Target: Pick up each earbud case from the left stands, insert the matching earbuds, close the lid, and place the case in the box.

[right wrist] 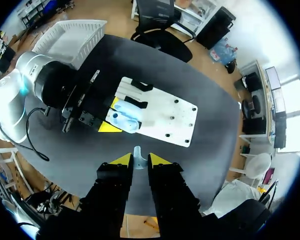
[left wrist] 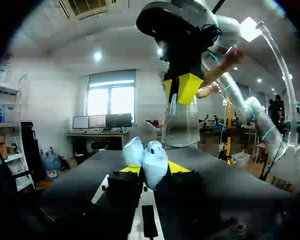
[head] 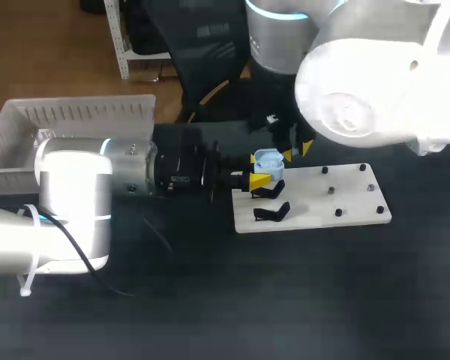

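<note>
Clamping open case (head: 268,160) w/ L gripper (head: 261,180), lid up, as steady target; pinching earbud (right wrist: 136,151) w/ R gripper (right wrist: 136,161) above case, prob lined up for insert.

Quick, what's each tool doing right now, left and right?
Left tool: shut on the light blue earbud case.
Right tool: shut on a small pale earbud.

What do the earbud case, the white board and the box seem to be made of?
The earbud case: probably smooth pale-blue plastic, slightly glossy. The white board: flat, matte, perhaps painted wood or plastic; cannot tell. The box: likely moulded white plastic, with slotted walls.
</note>
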Motion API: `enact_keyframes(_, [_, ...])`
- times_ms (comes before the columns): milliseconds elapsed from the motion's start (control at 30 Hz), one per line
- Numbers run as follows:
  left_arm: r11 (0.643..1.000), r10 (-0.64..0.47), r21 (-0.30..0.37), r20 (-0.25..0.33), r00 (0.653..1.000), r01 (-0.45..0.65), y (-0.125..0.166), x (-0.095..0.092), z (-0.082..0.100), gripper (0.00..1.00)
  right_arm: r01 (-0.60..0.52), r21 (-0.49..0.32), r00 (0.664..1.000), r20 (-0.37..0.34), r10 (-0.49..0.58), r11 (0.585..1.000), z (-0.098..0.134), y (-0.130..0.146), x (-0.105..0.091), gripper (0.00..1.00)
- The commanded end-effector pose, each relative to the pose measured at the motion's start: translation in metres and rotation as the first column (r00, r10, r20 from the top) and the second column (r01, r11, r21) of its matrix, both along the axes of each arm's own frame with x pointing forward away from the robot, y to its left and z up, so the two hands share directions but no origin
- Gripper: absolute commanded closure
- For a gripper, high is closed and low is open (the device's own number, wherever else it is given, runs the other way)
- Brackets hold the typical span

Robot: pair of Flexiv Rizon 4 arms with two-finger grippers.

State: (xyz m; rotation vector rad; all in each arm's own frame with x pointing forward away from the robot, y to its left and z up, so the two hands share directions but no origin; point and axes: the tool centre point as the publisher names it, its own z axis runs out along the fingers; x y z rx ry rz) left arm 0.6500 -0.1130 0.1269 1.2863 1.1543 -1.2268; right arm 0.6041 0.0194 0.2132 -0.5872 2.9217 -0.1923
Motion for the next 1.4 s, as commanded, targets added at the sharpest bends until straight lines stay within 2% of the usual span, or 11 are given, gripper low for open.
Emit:
enact_keyframes(33, [1.000, 0.008, -0.002, 0.004, 1.000, -0.008, -0.001, -0.002, -0.001, 1.00, -0.018, -0.024, 0.999, -0.032, 0.017, 1.000, -0.001, 0.015, 0.007, 1.00])
enact_keyframes(367, [1.000, 0.008, -0.002, 0.004, 1.000, -0.008, -0.001, -0.002, -0.001, 1.00, -0.061, -0.032, 0.997, -0.051, 0.059, 0.998, -0.005, 0.028, 0.011, 1.00])
enact_keyframes(1400, [1.000, 0.008, -0.002, 0.004, 1.000, -0.008, -0.001, -0.002, -0.001, 1.00, -0.024, -0.022, 0.999, -0.037, 0.023, 0.999, -0.031, 0.034, 0.022, 1.00])
